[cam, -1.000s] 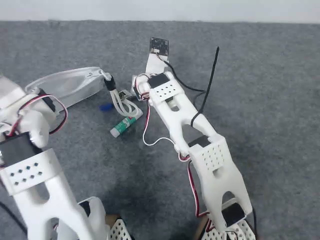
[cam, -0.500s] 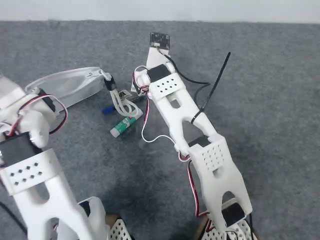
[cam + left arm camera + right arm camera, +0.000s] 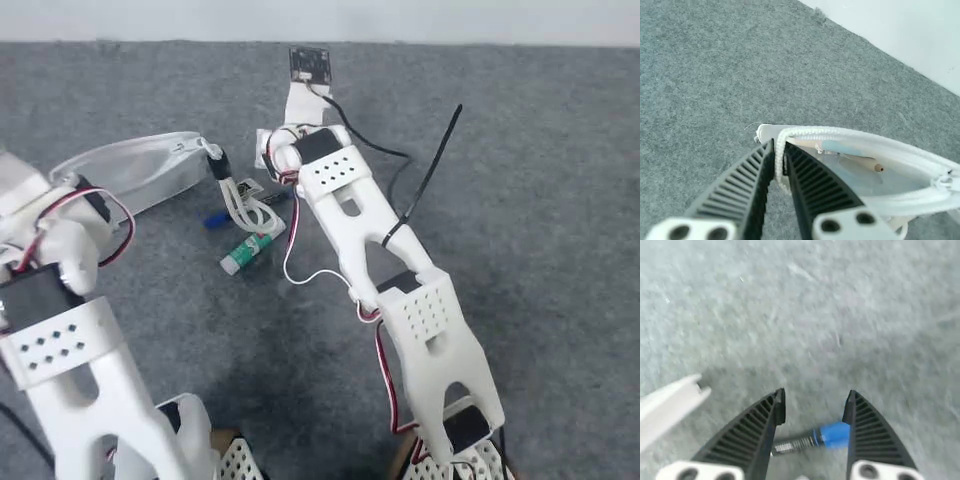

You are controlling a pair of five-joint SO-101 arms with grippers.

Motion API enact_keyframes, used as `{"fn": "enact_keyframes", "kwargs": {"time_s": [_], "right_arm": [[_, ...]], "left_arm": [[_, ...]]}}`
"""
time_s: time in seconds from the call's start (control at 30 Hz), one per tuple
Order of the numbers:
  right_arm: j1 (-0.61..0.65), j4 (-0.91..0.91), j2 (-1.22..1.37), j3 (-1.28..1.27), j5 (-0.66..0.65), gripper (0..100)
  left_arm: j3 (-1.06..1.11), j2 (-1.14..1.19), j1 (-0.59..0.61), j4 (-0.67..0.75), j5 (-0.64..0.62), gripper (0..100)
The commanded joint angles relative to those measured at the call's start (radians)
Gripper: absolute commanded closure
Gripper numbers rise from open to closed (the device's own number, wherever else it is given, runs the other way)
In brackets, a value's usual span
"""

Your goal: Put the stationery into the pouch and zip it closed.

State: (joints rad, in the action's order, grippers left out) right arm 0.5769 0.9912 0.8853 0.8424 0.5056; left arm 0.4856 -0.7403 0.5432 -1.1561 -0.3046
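Between my right gripper [image 3: 815, 392]'s spread jaws lies the blue-capped, metal-sprung pen [image 3: 832, 436], long axis jaw-to-jaw; I'd rotate the wrist first. Meanwhile my left gripper [image 3: 779, 145] clamps the clear plastic zip pouch [image 3: 865, 165] by its rim.

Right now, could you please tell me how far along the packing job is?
Done: a pencil-like item lies inside the pouch. In hand: the left gripper has its jaws shut on the pouch's edge; the right gripper, jaws open, is over a blue-tipped item. Left: that, a green-and-white tube, zipping.
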Motion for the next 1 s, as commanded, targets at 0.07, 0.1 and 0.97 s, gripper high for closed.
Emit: {"fn": "enact_keyframes", "kwargs": {"time_s": [0.07, 0.1, 0.97], "right_arm": [[-0.008, -0.17, 0.065, 0.035, -0.143, 92.8], [-0.008, -0.179, 0.082, 0.035, -0.157, 94.6], [-0.005, 0.769, -0.101, 0.037, -0.692, 97.5]], "left_arm": [[-0.007, -0.003, 0.009, 0.029, 0.005, 99], [-0.007, -0.003, 0.009, 0.029, 0.005, 99], [-0.007, -0.003, 0.015, 0.032, 0.005, 99]]}}
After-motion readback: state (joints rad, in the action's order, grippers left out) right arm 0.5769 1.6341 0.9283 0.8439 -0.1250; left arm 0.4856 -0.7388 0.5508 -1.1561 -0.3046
